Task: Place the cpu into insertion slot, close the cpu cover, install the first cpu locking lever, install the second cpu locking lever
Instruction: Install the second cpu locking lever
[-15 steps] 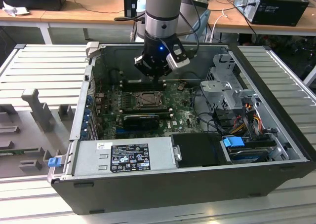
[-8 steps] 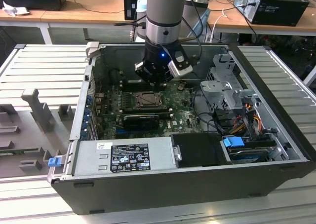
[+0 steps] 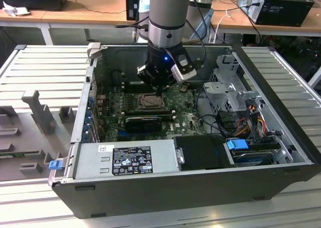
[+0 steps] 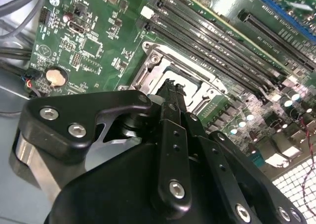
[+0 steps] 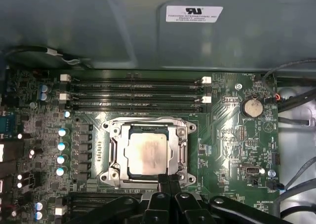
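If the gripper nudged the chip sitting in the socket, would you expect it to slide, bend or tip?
The chip looks like a flat, rigid metal-topped square, so probably stiff and unlikely to tip. The metal frame surrounds it closely, so it likely wouldn't slide far.

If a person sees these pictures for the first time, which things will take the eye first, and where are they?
First comes the silver-grey cpu, lying in the insertion slot at the middle of the green motherboard, with the cpu cover framing it. Next is the black gripper, its fingers together at the socket's edge. In the exterior view the arm reaches down into the open computer case.
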Tool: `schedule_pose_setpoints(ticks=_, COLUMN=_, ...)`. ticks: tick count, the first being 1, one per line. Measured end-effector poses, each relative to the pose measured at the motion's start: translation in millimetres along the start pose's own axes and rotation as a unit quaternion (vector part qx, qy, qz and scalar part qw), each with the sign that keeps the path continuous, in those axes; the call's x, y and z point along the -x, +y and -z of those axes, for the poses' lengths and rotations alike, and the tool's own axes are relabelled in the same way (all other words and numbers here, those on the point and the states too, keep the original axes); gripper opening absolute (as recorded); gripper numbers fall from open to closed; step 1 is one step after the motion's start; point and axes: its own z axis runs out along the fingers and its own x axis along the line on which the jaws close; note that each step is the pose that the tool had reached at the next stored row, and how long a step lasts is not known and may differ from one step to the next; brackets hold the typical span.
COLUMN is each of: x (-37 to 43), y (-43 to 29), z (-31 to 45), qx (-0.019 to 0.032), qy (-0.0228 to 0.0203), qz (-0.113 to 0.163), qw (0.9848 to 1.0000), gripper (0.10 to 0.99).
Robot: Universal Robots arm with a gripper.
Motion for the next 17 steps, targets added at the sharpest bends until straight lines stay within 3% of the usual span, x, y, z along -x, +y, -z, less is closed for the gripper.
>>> schedule_pose_setpoints(ticks=17, x=-0.1, y=-9.6, z=3.1, qx=-0.0007, qy=0.0000, qz=0.000, qw=1.0000, gripper=0.106)
